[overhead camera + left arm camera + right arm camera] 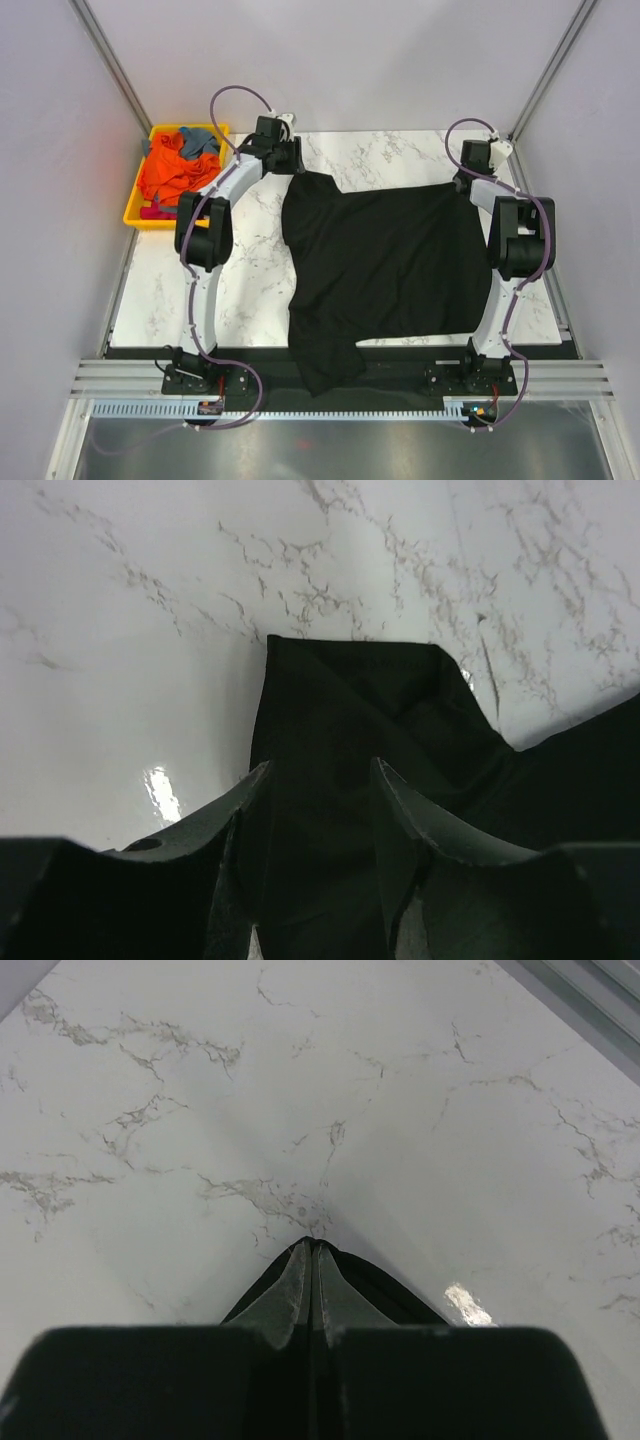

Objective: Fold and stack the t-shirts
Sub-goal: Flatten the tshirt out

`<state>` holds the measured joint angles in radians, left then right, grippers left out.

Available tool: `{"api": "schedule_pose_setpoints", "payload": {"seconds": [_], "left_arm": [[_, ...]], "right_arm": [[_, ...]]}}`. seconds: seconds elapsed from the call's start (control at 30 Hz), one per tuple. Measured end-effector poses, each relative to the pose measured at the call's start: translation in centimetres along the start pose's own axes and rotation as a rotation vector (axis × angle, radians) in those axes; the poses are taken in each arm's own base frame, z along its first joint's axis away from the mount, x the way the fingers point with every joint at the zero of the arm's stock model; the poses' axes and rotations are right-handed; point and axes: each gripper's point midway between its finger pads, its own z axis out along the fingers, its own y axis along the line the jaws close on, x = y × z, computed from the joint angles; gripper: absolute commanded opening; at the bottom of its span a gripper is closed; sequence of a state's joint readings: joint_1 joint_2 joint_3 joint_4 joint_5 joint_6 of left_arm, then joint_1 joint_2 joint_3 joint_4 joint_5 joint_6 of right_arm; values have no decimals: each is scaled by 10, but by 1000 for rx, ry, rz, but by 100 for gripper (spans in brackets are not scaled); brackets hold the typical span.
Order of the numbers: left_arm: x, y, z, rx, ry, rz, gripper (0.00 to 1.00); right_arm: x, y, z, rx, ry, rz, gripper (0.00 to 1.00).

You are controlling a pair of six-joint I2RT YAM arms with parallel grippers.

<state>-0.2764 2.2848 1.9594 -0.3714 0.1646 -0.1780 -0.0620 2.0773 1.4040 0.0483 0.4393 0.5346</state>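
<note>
Marble table [250,275] partly beneath black t-shirt [390,260]

R pincer [312,1252]: fingers pressed together, no gap visible, tips down close to worktop [150,1190]. Black cloth [395,1308] nipped btwn them; thin dark edge shows either side of fingers, narrowing to point at tips. Worktop white marble w/ grey veins. Glare spot [465,1305] just right of cloth. Grey metal rail [590,990] crosses top-right corner. Black wrist housing [300,1385] fills bottom.
</note>
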Motion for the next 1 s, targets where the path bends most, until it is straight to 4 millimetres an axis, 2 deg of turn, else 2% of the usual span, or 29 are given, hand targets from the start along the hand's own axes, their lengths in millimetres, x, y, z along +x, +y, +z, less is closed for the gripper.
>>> {"api": "schedule_pose_setpoints", "payload": {"seconds": [0.13,0.3,0.5,0.63,0.67,0.73,0.77,1.0], "left_arm": [[29,11,18,-14,70,-29,54],[47,28,36,-21,115,-55,57],[28,40,50,18,72,-69,57],[22,43,60,49,58,-75,44],[20,42,63,66,54,-77,29],[19,40,69,91,51,-86,15],[19,39,71,103,51,-93,4],[16,32,77,164,38,-124,2]], "right_arm": [[6,1,0,-13,26,-3,0],[8,4,-1,-29,40,-3,0],[9,6,-1,-40,46,4,0],[7,8,3,-42,42,7,0],[8,8,5,-41,43,7,0],[8,8,11,-37,44,11,0],[9,7,14,-36,47,14,0],[6,3,29,-32,51,50,0]]}}
